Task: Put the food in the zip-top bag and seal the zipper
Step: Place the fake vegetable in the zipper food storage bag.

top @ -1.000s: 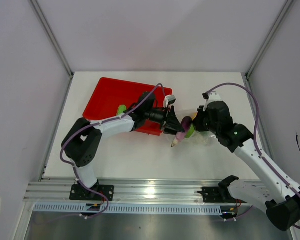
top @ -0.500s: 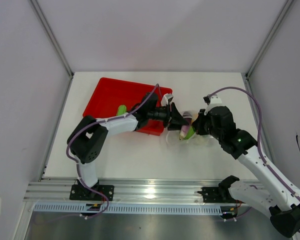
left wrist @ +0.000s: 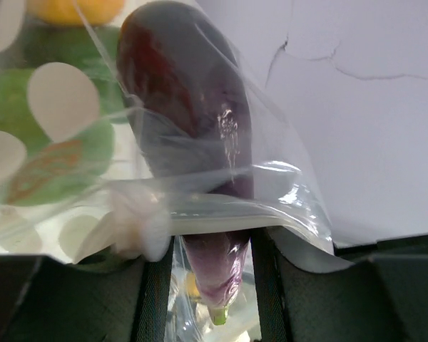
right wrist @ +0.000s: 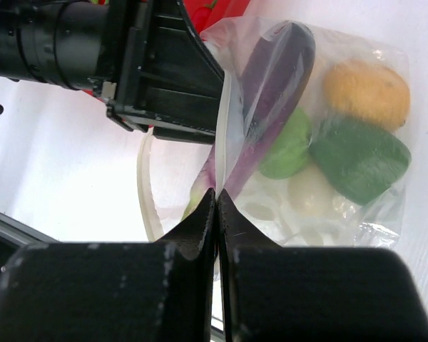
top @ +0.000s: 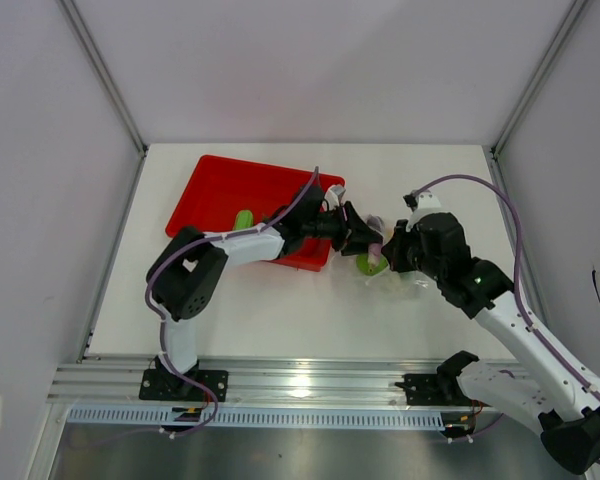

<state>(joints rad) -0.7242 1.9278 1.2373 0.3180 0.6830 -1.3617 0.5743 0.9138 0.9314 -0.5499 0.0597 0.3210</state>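
Note:
The clear zip-top bag (right wrist: pixel 321 178) lies on the white table right of centre. My right gripper (right wrist: pixel 217 194) is shut on its zipper rim (right wrist: pixel 222 128) and holds the mouth up. My left gripper (left wrist: pixel 212 288) is shut on the stem end of the purple eggplant (left wrist: pixel 192 121), whose body reaches through the mouth into the bag. Inside lie a yellow lemon (right wrist: pixel 366 91), a green bell pepper (right wrist: pixel 360 158) and a green vegetable (right wrist: pixel 289 149). From above, the two grippers meet at the bag (top: pixel 398 275), left gripper (top: pixel 358 236) facing right gripper (top: pixel 392 252).
The red tray (top: pixel 220 190) sits at the back left, close behind the left arm's wrist, with one green vegetable (top: pixel 243 218) on it. White walls and metal frame posts close the table in on three sides.
My left gripper has carried the eggplant to the right and away from me, pushing it through the bag's mouth. The right gripper has kept its hold on the rim with little movement.

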